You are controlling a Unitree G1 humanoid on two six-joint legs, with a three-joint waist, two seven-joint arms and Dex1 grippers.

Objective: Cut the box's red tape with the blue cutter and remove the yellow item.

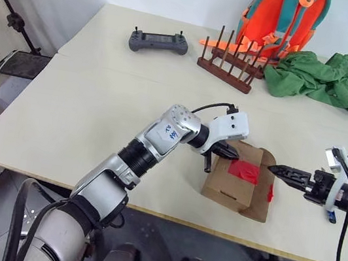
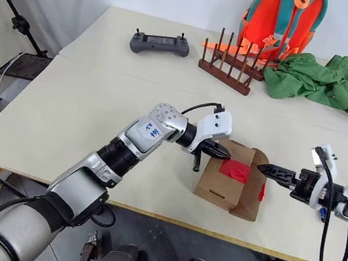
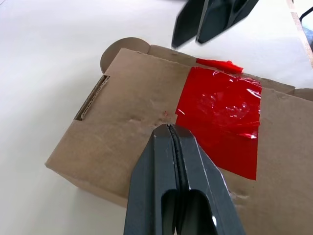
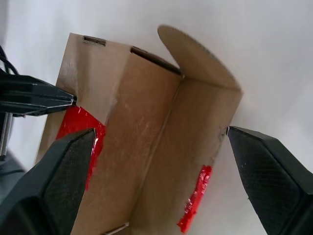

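left arm's grey shell: a small blue mark or sticker (two or three characters, too small to make out)
box: plain cardboard, no print
red tape: no lettering

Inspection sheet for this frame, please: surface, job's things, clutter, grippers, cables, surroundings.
Surface: pale table, two boards joined.
Job's things: box near front edge, side flap open; red tape on top, scrap on flap.
Clutter: grey controller, wooden peg rack, green cloth, orange backpack, far side.
Grippers: left gripper shut, over box top; right gripper jaws open, at flap.
Cables: black cable on each wrist.
Surroundings: black stand beside table.
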